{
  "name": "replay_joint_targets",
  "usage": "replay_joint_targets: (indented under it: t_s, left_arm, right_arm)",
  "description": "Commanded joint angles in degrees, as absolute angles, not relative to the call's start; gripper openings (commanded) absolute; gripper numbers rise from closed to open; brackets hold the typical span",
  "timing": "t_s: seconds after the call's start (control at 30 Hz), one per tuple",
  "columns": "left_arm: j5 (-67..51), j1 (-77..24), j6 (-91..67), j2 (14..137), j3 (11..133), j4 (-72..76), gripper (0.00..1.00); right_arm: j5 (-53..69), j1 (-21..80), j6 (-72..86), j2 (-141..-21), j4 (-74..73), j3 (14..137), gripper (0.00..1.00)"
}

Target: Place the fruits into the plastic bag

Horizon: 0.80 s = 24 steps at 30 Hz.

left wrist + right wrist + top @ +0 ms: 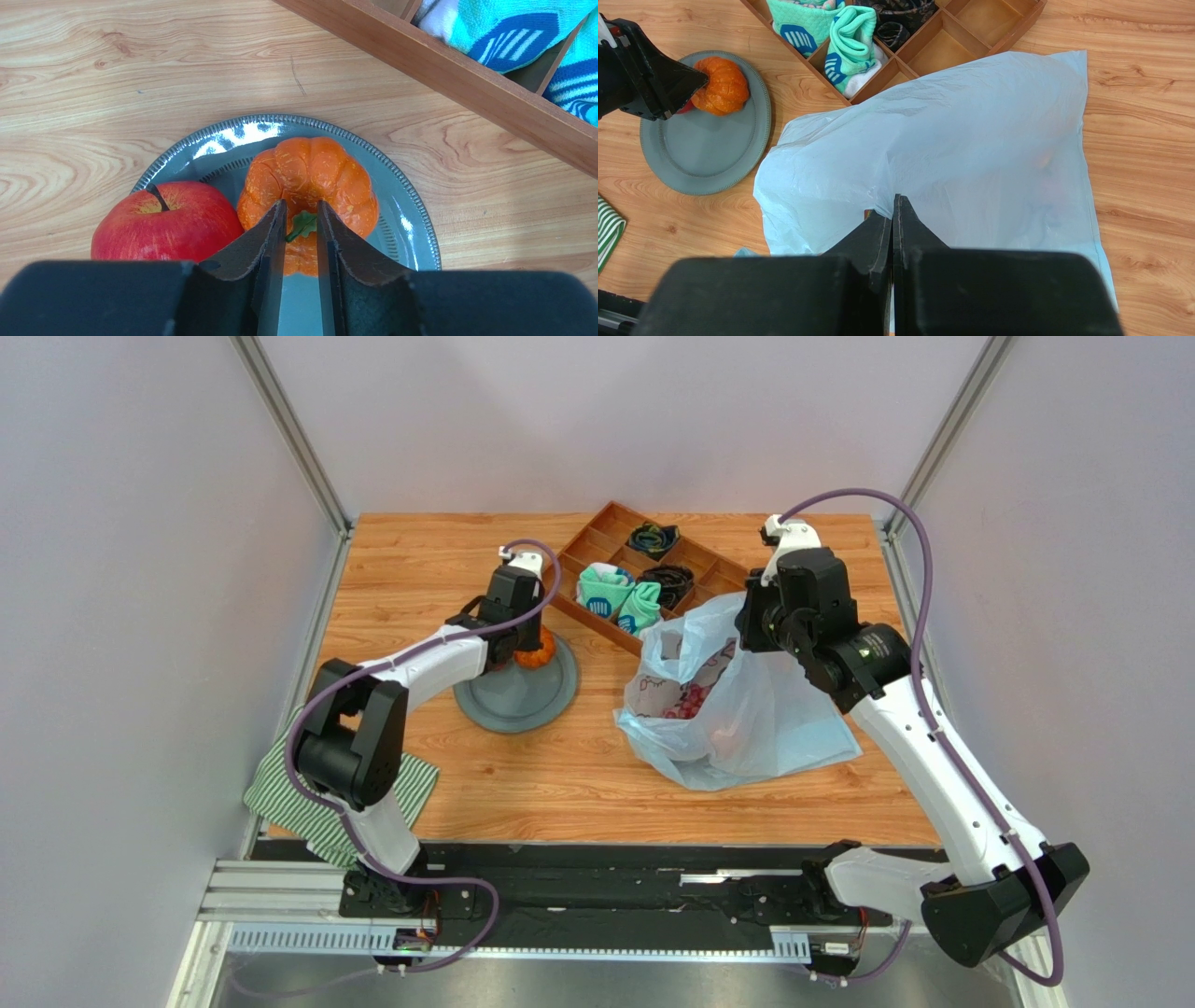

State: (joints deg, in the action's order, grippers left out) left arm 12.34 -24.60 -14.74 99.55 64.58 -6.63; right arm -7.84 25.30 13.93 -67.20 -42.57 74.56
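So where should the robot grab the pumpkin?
Grip the pumpkin by its green stem, coming in at a slant from above. It sits upright on the plate, stem up, with the apple close on one side, so pinch the two sides of the stem, clear of the apple.

A robotics lab cell: bare pale walls [631,420] on aluminium posts [298,441] rise beyond the fingers [270,238], an aluminium mounting rail [281,903] behind them.
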Motion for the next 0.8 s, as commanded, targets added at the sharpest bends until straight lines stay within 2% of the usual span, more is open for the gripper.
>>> replay_joint_targets:
  t_s: [0.0, 0.07, 0.23, 0.27, 0.5, 0.77]
  left_arm:
    - [11.60, -24.34, -15.29, 100.46, 66.71, -5.89, 0.26]
    - [11.16, -24.35, -15.47, 100.63, 66.62, -5.98, 0.16]
    - [7.83, -24.35, -14.68, 99.41, 65.39, -3.79, 0.06]
    - [7.39, -24.35, -14.76, 99.23, 65.04, -3.52, 0.01]
    - [0.36, -24.35, -14.67, 96.42, 63.37, -0.35, 0.00]
    - [-11.77, -24.35, -16.96, 92.91, 57.23, 11.68, 0.00]
  right_arm:
    - [-8.09, 25.22, 14.15, -67.15, -40.87, 75.59, 0.00]
    - [-8.26, 25.22, 14.15, -67.06, -40.78, 75.59, 0.00]
    - [-8.70, 25.22, 14.06, -66.80, -40.78, 75.50, 0.00]
    - [-8.70, 25.22, 13.98, -66.88, -40.87, 75.50, 0.00]
    - [-8.79, 25.22, 13.97, -66.97, -40.87, 75.41, 0.00]
    - [-8.88, 25.22, 13.97, -66.62, -41.04, 75.41, 0.00]
